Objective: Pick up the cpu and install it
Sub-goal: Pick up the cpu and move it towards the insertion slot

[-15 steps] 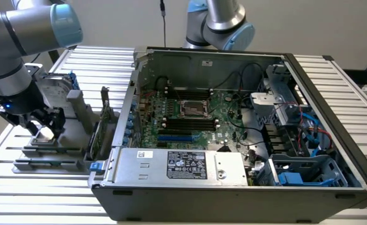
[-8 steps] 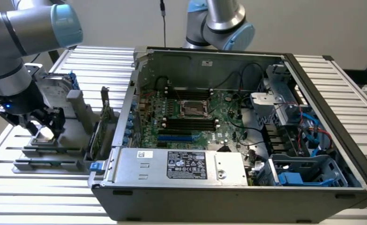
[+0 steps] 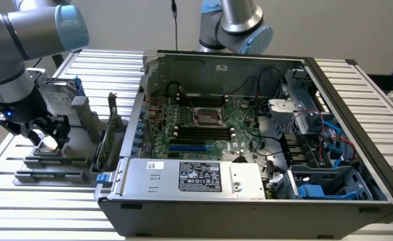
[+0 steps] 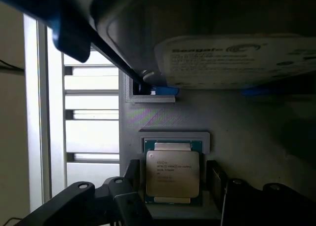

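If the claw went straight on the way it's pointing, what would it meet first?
Probably the cpu, lying in the grey holder between the open claw's fingers; depth is hard to judge.

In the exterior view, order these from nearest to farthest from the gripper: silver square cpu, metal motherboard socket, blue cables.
1. Silver square cpu, right at the gripper.
2. Metal motherboard socket, toward the middle.
3. Blue cables, at the exterior view's right.

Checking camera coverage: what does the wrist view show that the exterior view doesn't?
Wrist view: the cpu's printed lid, seated in its holder, and the hard drive's label. Exterior view: the open case, its motherboard and socket. Both: the open gripper straddling the cpu.
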`<state>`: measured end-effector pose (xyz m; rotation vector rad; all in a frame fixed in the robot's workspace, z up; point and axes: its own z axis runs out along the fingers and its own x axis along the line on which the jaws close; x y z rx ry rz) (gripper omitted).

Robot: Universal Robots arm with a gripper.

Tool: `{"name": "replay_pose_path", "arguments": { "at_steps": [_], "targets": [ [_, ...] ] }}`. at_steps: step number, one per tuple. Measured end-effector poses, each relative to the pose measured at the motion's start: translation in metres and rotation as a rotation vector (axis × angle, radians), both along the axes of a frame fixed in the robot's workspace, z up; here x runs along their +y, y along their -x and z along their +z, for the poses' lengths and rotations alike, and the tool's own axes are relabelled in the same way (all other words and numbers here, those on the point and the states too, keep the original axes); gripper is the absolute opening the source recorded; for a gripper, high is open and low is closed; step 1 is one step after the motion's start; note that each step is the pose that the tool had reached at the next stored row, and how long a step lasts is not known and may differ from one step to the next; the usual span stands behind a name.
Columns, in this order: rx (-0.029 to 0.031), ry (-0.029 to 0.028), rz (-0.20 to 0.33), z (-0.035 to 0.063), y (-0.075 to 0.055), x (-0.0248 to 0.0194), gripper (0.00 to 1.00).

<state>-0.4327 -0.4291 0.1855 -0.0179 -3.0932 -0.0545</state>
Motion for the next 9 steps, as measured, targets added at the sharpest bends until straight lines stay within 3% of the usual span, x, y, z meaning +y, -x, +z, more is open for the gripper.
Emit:
{"name": "replay_pose_path", "arguments": {
  "at_steps": [9],
  "targets": [
    [0.0000, 0.0013, 0.006, -0.0002, -0.0001, 0.0000, 0.55]
  ]
}}
